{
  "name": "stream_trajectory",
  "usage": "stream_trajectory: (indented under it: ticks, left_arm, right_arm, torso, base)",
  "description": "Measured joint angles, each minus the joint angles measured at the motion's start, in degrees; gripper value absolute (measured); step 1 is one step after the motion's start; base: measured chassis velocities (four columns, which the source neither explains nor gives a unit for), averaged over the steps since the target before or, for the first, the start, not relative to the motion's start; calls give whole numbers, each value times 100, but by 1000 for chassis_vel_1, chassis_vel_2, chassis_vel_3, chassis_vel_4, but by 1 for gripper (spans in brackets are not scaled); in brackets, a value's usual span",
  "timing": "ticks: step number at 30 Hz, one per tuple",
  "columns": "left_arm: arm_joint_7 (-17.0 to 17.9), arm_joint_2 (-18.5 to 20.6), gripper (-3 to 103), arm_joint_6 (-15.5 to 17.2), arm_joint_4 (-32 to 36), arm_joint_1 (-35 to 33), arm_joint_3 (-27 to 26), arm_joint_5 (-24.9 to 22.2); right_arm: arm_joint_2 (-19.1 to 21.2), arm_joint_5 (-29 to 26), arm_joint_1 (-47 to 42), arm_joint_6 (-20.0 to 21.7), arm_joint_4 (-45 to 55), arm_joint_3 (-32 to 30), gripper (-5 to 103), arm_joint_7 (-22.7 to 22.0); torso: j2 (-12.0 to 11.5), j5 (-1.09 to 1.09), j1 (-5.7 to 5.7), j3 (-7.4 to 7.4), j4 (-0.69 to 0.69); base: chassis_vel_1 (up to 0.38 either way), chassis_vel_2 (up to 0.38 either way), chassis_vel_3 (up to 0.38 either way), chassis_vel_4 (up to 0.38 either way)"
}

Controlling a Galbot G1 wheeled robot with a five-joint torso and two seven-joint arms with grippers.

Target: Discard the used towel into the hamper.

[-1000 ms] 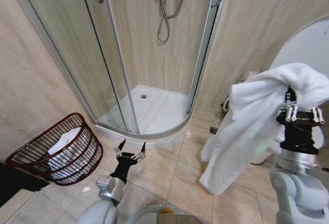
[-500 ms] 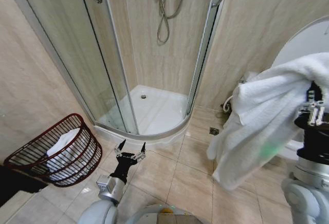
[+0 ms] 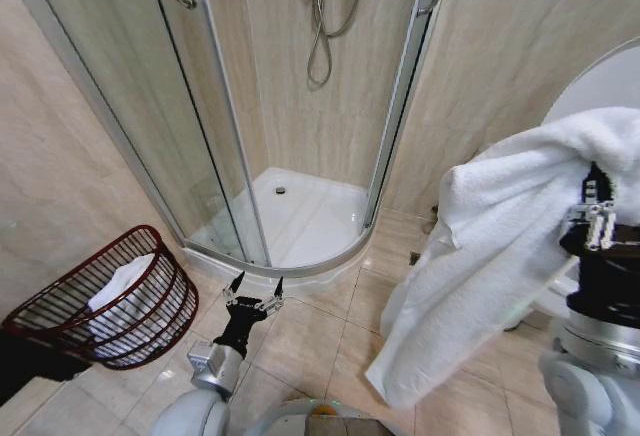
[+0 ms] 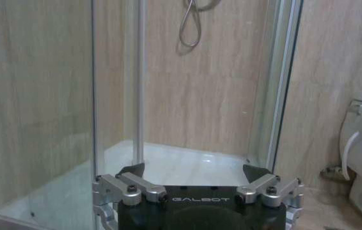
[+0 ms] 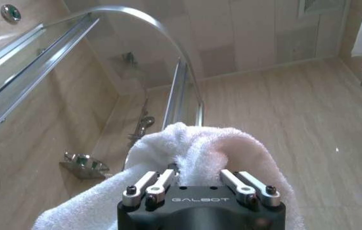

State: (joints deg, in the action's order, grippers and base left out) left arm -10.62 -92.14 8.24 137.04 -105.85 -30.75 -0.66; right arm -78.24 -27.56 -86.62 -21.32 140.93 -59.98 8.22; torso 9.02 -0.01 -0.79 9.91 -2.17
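1. So far the pick-up half looks done — the right end effector point(image 3: 598, 218) is raised at the robot's right, its fingers closed on a bunched fold of the white towel point(image 3: 480, 256); the right wrist view shows the cloth pinched between them and spilling over both sides.

2. Most of the towel hangs free below the grip, its lowest corner dangling above the tiled floor point(image 3: 330, 341), clear of it as far as I can judge.

3. Well apart from it, the hamper point(image 3: 105, 301) sits at the robot's left on the floor, upright so its open mouth faces up, close to the wall and beside the shower enclosure point(image 3: 290, 206). Something white already lies inside it.

4. The left end effector point(image 3: 256, 289) rests low in front of the robot, fingers spread and holding nothing, pointing toward the shower's curb.

5. What remains — by my reading — is the whole delivery: bringing the towel across to the hamper, getting the trailing length over the rim, and letting go.
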Motion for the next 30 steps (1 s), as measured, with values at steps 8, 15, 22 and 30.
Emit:
stream_trajectory:
  ticks: [8,15,22,30]
  left_arm:
    - [0,0,100,0,0,0,0,0]
    - [0,0,100,0,0,0,0,0]
    - [0,0,100,0,0,0,0,0]
    - [0,0,100,0,0,0,0,0]
  right_arm:
    - [-11,5,57,-16,-79,12,21,35]
    - [-1,-6,80,-15,-84,13,21,72]
    - [109,-127,27,71,-36,-106,21,71]
    - [561,-618,7,151,99,-438,21,12]
  torso:
    - [210,1,-57,154,0]
    - [383,0,-103,280,0]
    - [522,1,-155,369,0]
    - [704,0,-209,495,1]
  base:
    - [0,0,0,0]
    - [0,0,0,0]
    - [0,0,0,0]
    - [0,0,0,0]
